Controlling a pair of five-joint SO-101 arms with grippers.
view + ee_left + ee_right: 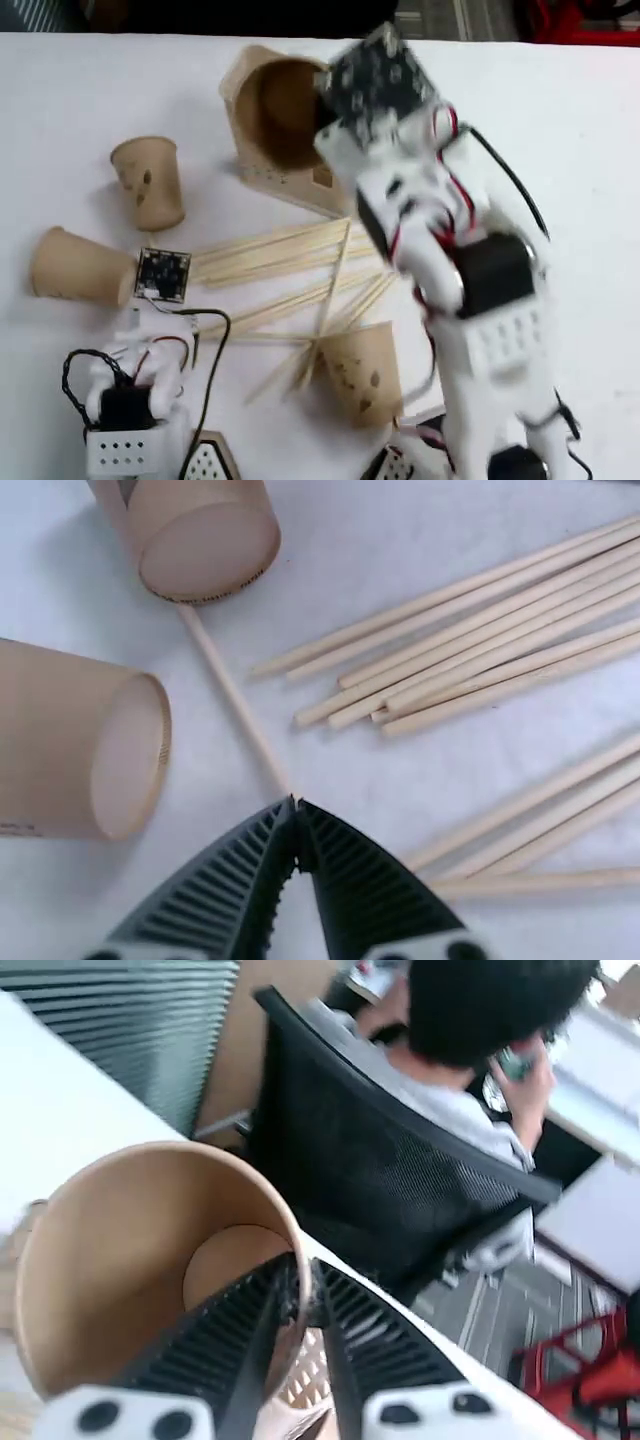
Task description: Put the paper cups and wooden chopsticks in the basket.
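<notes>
Matt paper cups (148, 180), smooth wooden chopsticks (270, 250)

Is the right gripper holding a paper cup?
Yes, the right gripper is shut on the rim of the paper cup, one finger inside and one outside.

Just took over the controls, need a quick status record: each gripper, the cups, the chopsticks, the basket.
right gripper: shut on the rim of a paper cup, at the basket
left gripper: shut, tips at the end of a single chopstick; grip on it unclear
loose cups: three, on the table
chopsticks: scattered on the table between the cups
</notes>
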